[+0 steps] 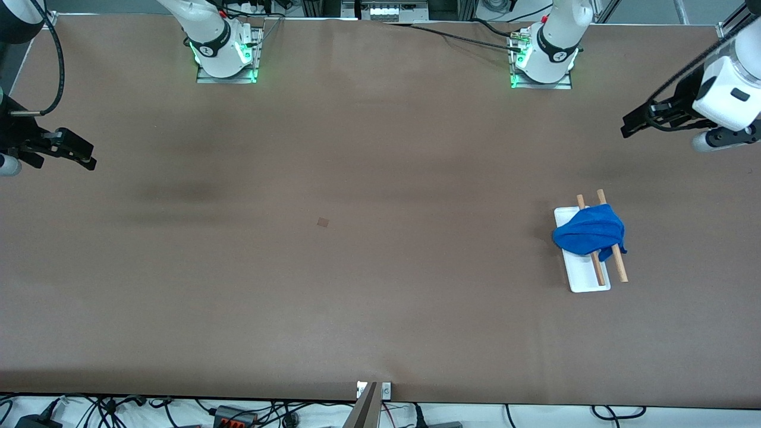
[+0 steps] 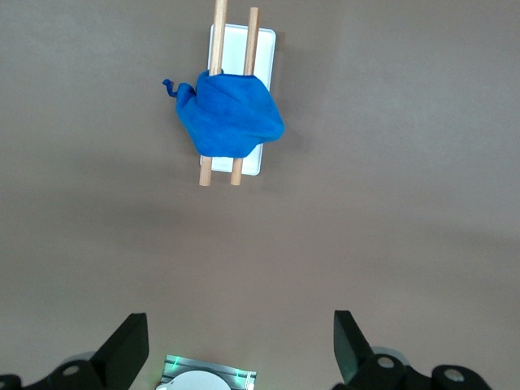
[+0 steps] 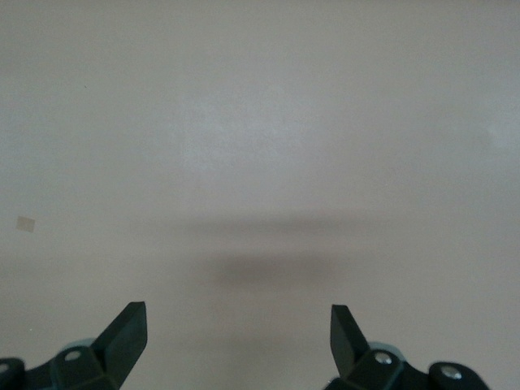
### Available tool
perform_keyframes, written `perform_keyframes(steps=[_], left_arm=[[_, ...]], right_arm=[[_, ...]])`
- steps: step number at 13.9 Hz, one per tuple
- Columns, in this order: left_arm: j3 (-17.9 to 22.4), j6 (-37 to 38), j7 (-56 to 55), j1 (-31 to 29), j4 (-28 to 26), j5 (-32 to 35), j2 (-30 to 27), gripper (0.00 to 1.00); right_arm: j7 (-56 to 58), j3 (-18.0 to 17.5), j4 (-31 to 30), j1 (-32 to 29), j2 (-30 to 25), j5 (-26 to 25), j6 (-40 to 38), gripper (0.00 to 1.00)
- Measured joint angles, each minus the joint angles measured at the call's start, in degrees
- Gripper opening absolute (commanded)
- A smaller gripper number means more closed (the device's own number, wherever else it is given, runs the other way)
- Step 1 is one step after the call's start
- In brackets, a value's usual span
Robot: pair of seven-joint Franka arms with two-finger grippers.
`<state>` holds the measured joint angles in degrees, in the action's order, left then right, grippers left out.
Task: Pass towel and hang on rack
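Note:
The bright blue towel (image 1: 588, 232) lies crumpled over both wooden rods of the rack (image 1: 590, 283), which stands on its white base toward the left arm's end of the table. The rod ends stick out on both sides of the towel. The left wrist view shows the towel (image 2: 231, 118) on the rack (image 2: 262, 47) from above. My left gripper (image 1: 631, 126) is open and empty, up in the air over the table's end, apart from the rack. My right gripper (image 1: 83, 156) is open and empty over the table's other end, with only bare table under it (image 3: 236, 318).
A small brown square patch (image 1: 323, 222) lies near the table's middle and also shows in the right wrist view (image 3: 27, 223). The two arm bases (image 1: 226, 56) (image 1: 544, 59) stand along the edge farthest from the front camera. Cables hang off the nearest edge.

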<state>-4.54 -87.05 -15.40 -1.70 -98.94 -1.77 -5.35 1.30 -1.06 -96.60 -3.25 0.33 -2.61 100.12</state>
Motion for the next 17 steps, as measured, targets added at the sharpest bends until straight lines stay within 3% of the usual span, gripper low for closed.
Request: perform_keyframes(steps=[5,17], left_arm=[[0.7,-0.8,12.4,-0.3,-0.1,-0.1,-0.1,1.0],[0.8,-1.5,13.6,-0.4,-0.2,-1.2,0.0,1.0]], right_arm=[[0.0,0.0,0.0,0.0,0.0,0.0,0.0,1.0],[0.0,0.0,0.0,-0.1,0.0,0.0,0.0,1.0]])
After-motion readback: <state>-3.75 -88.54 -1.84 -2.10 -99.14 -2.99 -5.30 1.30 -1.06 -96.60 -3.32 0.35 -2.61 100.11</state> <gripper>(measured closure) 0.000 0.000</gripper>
